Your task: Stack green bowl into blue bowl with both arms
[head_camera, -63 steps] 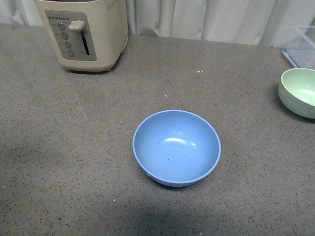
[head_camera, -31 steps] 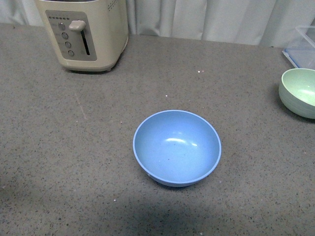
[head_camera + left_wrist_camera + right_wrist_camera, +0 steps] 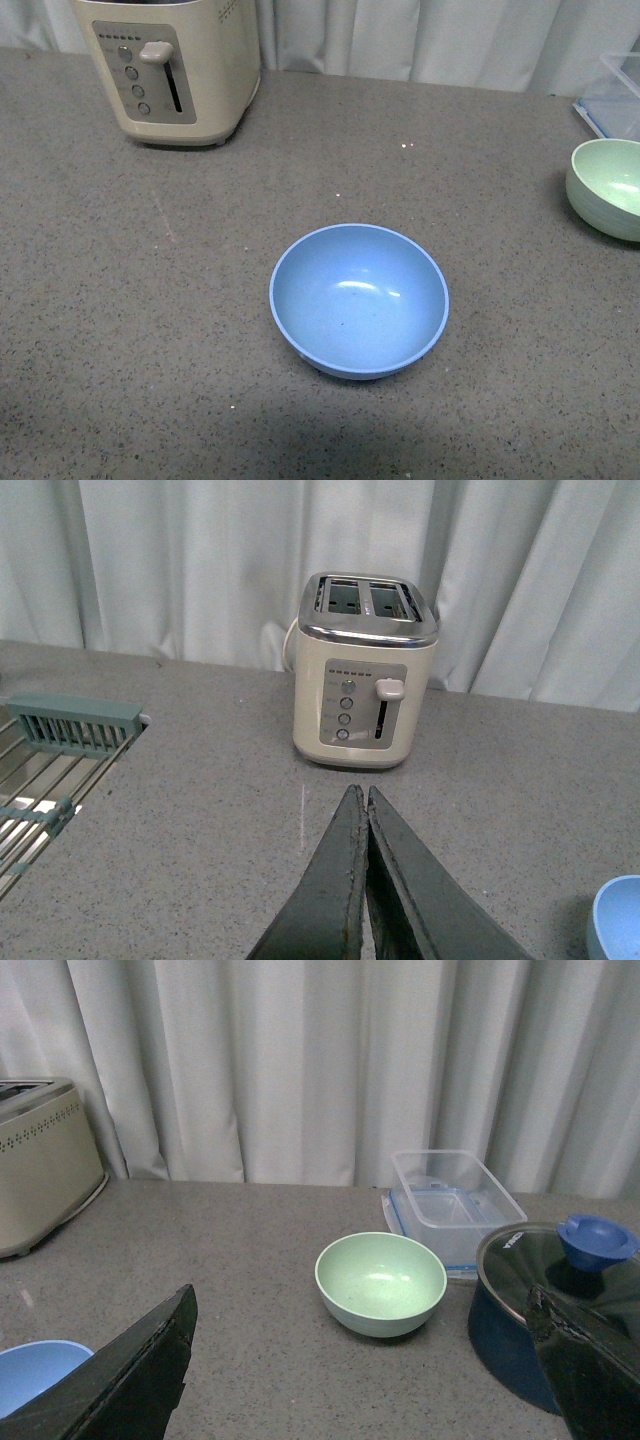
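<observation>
Toaster [image 3: 170, 70] stands at the far left of the grey surface [image 3: 120, 300]. Near the middle sits the blue bowl [image 3: 359, 300], upright and well apart from it. At the right edge rests the green bowl [image 3: 608, 188], with a clear container [image 3: 455, 1200] just behind it and a dark lidded pot [image 3: 545, 1310] beside it. The left gripper [image 3: 360, 792] has its fingers pressed together on nothing. The right gripper [image 3: 360, 1305] has its fingers spread wide, the green bowl showing between them.

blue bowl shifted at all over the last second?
No. In the front view the blue bowl sits on the same spot, with the same gap to the toaster at the back left.
</observation>
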### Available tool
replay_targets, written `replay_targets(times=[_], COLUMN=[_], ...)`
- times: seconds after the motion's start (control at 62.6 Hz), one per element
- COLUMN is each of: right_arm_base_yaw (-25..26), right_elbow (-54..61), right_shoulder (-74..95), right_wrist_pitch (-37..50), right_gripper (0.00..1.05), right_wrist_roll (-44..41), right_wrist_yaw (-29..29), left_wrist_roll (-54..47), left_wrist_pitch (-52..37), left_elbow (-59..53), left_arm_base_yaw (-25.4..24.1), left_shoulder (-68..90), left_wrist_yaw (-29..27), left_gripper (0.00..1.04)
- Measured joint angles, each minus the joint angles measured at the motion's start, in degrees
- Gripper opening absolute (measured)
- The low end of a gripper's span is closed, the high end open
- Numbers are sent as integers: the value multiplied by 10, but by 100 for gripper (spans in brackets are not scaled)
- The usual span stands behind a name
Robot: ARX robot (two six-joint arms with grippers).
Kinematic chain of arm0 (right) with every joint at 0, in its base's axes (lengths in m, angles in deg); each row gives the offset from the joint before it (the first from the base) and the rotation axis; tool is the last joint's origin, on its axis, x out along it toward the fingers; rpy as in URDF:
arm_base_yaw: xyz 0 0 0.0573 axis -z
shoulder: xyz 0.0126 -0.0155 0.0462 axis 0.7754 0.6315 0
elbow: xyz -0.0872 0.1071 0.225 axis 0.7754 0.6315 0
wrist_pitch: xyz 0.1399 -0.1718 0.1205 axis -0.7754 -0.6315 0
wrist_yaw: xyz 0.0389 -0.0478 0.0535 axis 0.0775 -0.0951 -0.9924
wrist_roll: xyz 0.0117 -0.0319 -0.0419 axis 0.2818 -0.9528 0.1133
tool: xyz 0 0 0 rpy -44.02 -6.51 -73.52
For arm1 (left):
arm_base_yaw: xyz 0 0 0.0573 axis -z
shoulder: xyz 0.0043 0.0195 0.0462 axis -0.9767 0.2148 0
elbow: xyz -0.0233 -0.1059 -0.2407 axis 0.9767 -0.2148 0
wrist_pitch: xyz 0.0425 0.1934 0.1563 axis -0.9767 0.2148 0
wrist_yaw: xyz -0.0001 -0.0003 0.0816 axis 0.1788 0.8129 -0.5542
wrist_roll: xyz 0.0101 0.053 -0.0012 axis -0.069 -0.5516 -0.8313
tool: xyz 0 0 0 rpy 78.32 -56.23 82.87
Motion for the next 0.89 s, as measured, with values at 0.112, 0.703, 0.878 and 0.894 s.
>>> replay_targets(times=[0.112,0.703,0.878,0.894], right_arm_base_yaw=[0,0,0,0], right_elbow=[0,0,0,0], right_shoulder=[0,0,0,0], right_wrist_pitch=[0,0,0,0], right_gripper=[96,96,96,96], right_wrist_roll=[0,0,0,0], right_wrist_yaw=[0,0,0,0], left_wrist_roll=[0,0,0,0], left_wrist_pitch=[31,152,236,252], left_elbow=[0,0,0,0], left_arm_base_yaw=[0,0,0,0], left_shoulder=[-33,-155,-221,-235], left_wrist_yaw=[0,0,1,0], left_gripper=[4,4,4,4])
